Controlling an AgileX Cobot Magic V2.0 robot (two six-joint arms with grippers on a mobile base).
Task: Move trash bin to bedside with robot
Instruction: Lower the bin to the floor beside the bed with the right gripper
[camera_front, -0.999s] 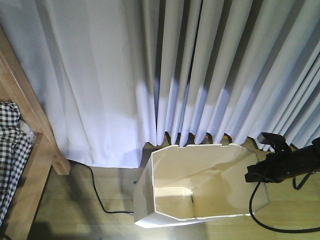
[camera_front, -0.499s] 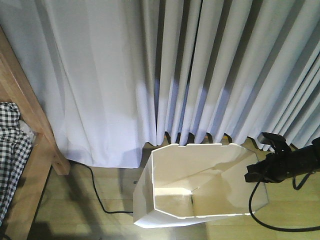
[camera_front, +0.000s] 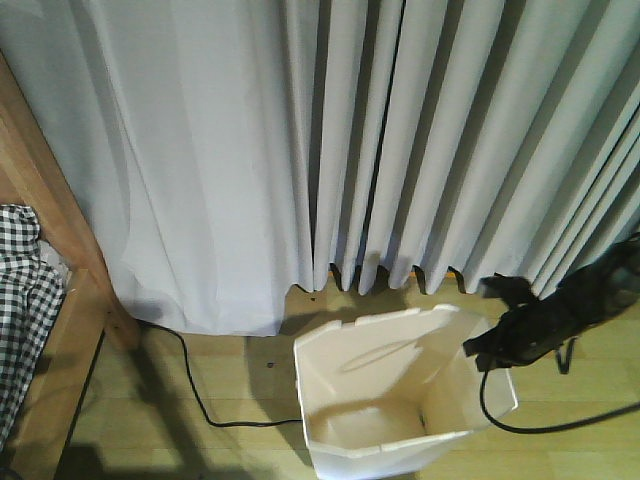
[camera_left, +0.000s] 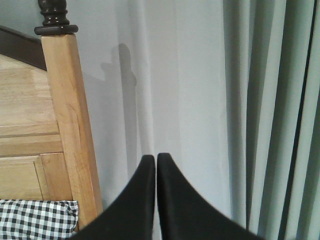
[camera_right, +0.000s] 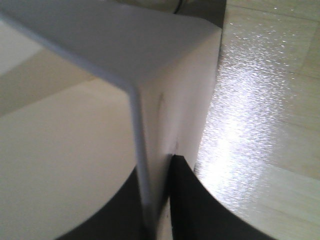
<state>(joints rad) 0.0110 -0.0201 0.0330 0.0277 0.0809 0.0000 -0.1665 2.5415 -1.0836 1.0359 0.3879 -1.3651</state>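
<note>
The white trash bin (camera_front: 400, 400) stands on the wooden floor in front of the curtain, its cream inside showing. My right gripper (camera_front: 487, 352), blurred, sits at the bin's right rim. In the right wrist view this gripper (camera_right: 157, 167) is shut on the thin bin wall (camera_right: 110, 55), one finger inside and one outside. The bed, with its wooden frame (camera_front: 55, 240) and checked bedding (camera_front: 20, 300), is at the far left, well apart from the bin. My left gripper (camera_left: 156, 158) is shut and holds nothing; it faces the curtain beside the bedpost (camera_left: 65, 110).
Grey-white curtains (camera_front: 330, 150) hang to the floor behind the bin. A black cable (camera_front: 195, 395) runs over the floor between bed and bin. Another black cable (camera_front: 540, 428) trails from the right arm. Glossy wooden floor (camera_right: 265, 100) lies to the right of the bin.
The right gripper has moved down with the bin's rim in it. The bin has turned and shifted lower in the front view, showing a narrower mouth. The bed stays in place.
</note>
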